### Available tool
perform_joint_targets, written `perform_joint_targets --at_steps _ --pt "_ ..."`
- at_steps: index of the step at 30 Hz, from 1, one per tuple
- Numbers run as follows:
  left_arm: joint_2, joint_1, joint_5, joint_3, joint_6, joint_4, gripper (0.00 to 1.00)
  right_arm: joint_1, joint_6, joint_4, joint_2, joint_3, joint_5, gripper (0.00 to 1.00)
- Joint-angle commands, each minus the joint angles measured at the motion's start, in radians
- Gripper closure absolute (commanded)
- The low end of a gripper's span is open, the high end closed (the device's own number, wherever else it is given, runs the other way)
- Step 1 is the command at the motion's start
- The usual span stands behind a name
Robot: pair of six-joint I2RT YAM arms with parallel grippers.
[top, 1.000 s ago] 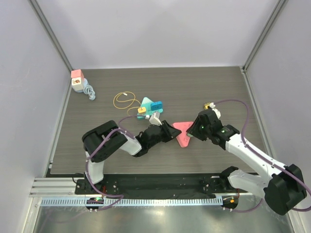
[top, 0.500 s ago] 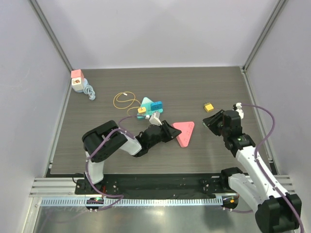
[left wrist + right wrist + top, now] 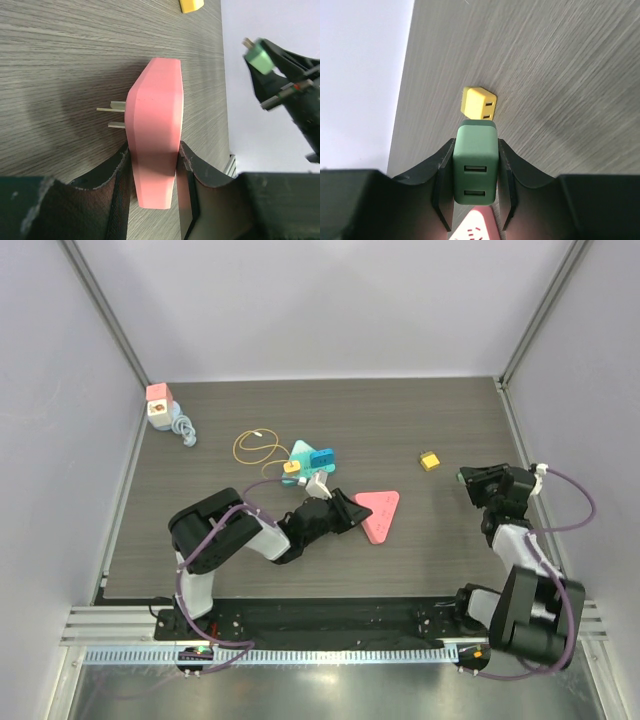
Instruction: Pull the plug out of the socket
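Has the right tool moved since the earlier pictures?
Yes. The right tool, with the green plug, went right, from beside the pink socket, left of the yellow block, to that block's right.

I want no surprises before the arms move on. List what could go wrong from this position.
1. The left gripper pinches only the near end of the pink socket; most of it juts out beyond the grip, so it could pivot or slip.
2. The right gripper holds the green plug with the yellow adapter just ahead; setting it down forward could knock that adapter.

text: none legible | labels: none | numbers: none
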Motion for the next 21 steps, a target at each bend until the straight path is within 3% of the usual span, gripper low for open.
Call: perform_joint_targets --at_steps 1,2,6,8,11,17,21 --pt "0.013 0.009 -0.003 -0.028 0.046 -0.063 1.0 -0.021 0.038 0.301 0.135 0.018 -0.115 0.99" --pt "0.023 0.014 0.006 -0.024 0.04 -0.058 1.0 -0.021 0.033 0.342 0.245 0.076 -0.121 0.99" --pt "0.027 0.021 0.017 -0.03 0.027 -0.04 1.0 -0.022 0.024 0.39 0.38 0.133 -0.142 0.99" --pt "0.03 0.023 0.02 -0.037 0.023 -0.022 1.0 -0.03 0.036 0.528 0.434 0.144 -0.176 0.99" --pt "0.032 0.023 0.025 -0.036 0.024 -0.02 1.0 -0.037 0.05 0.604 0.56 0.198 -0.231 0.99" --pt "0.036 0.023 0.029 -0.028 0.024 -0.02 1.0 -0.037 0.108 0.709 0.721 0.253 -0.276 0.96" --pt "0.039 0.023 0.031 -0.027 0.02 -0.017 1.0 -0.036 0.197 0.909 0.824 0.23 -0.31 0.91"
